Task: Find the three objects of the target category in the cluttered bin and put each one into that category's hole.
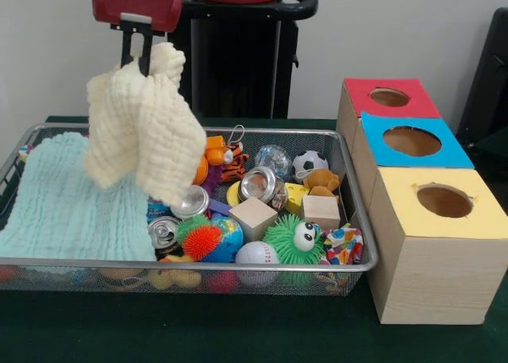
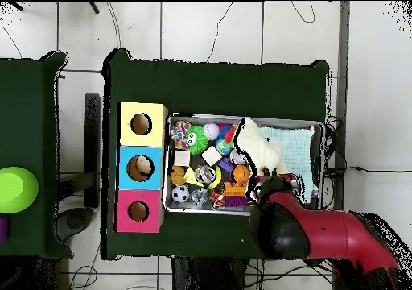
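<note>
A robotics lab: a green-covered table (image 2: 217, 81) on a tiled floor (image 2: 209, 29) strewn with cables (image 2: 216, 35), a wire bin (image 1: 349, 188) of mixed toys, and three colour-topped wooden boxes (image 1: 432, 244) with round holes at its right.

Your arm (image 2: 338, 234): one, red and black, entering the overhead view from 4 o'clock and reaching toward 10 o'clock. Wrist housing: red, at 11 o'clock of your front view. Gripper (image 1: 138, 59): two black fingers (image 1: 127, 49) pointing down at a tilt, drawn together and pinching a cream cloth (image 1: 143, 129), which hangs free.
</note>
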